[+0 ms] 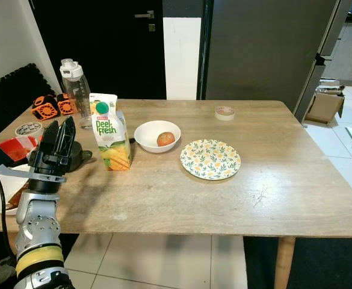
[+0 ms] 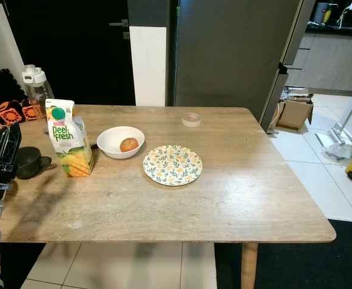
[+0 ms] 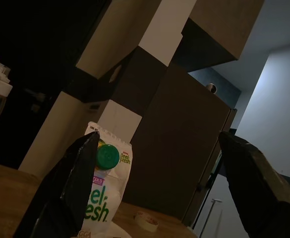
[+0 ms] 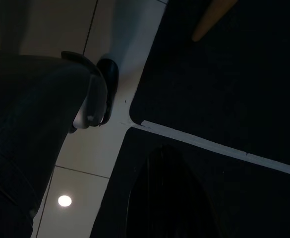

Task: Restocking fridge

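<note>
A Peel Fresh juice carton (image 1: 111, 133) with a green cap stands upright on the wooden table (image 1: 272, 192), left of centre. My left gripper (image 1: 60, 125) is raised over the table's left end, to the left of the carton and apart from it. Its fingers point up and stand open with nothing between them. In the left wrist view the carton (image 3: 107, 188) sits beside one black finger (image 3: 70, 188). The grey fridge (image 1: 260, 48) stands shut behind the table. My right arm hangs idle over the floor, one dark finger (image 4: 164, 198) showing.
A white bowl (image 1: 148, 130) holds an apple (image 1: 165, 139), next to a floral plate (image 1: 210, 159). A tape roll (image 1: 225, 112) lies near the far edge. A water bottle (image 1: 76, 90), dark mug (image 1: 78, 158) and clutter crowd the left end. A cardboard box (image 1: 324, 105) sits by the fridge.
</note>
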Robot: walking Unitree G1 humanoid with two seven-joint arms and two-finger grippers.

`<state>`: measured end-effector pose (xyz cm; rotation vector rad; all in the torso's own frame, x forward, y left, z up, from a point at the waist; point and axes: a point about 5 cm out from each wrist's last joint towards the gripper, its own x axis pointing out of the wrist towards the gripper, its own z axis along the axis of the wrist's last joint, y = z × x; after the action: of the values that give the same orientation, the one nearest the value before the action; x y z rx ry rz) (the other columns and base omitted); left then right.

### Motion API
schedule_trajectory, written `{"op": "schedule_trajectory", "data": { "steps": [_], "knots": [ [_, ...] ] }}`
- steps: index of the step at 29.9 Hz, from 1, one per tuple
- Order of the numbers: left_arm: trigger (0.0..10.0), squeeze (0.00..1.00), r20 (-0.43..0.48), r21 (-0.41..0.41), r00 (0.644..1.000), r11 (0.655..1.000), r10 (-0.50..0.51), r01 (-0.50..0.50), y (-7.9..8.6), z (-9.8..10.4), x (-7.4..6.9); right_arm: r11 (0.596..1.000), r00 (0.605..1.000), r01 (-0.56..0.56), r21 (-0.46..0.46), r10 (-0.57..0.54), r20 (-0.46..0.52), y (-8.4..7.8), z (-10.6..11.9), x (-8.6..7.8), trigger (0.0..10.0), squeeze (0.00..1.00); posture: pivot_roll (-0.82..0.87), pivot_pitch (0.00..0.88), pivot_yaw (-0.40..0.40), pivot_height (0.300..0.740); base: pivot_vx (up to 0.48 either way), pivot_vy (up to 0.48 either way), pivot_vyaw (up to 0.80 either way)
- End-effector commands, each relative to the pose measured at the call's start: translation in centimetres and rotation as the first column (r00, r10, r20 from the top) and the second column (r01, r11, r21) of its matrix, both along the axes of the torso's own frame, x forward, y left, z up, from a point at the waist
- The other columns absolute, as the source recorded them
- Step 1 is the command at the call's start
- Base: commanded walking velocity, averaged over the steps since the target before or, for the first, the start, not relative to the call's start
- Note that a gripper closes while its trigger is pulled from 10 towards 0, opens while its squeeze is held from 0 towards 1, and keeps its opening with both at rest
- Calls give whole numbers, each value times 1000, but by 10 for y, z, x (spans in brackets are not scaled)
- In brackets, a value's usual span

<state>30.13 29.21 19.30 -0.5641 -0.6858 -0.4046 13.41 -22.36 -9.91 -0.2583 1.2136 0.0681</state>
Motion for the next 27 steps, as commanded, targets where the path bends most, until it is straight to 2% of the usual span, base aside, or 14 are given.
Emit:
{"op": "schedule_trajectory", "data": {
  "steps": [1,22,24,27],
  "knots": [
    [10000,0,-10,2,1000,1000,-3,3,-4,-2,2,1000,1000,1,1,-1,1,0,0,-1,10000,0,-80,0,16,740,0,0,0],
    [10000,0,-20,5,1000,1000,-19,19,-7,-5,4,1000,1000,-2,4,2,5,1,0,1,10000,0,-77,0,15,740,0,0,0],
    [10000,0,-10,20,997,997,-74,74,-10,-7,0,1000,1000,-3,4,3,4,1,0,1,10000,0,-78,0,18,740,0,0,0],
    [10000,0,30,91,957,954,-289,285,-24,-13,-20,1000,1000,0,2,0,4,-1,1,1,10000,0,-77,0,16,740,0,0,0]
  ]
}}
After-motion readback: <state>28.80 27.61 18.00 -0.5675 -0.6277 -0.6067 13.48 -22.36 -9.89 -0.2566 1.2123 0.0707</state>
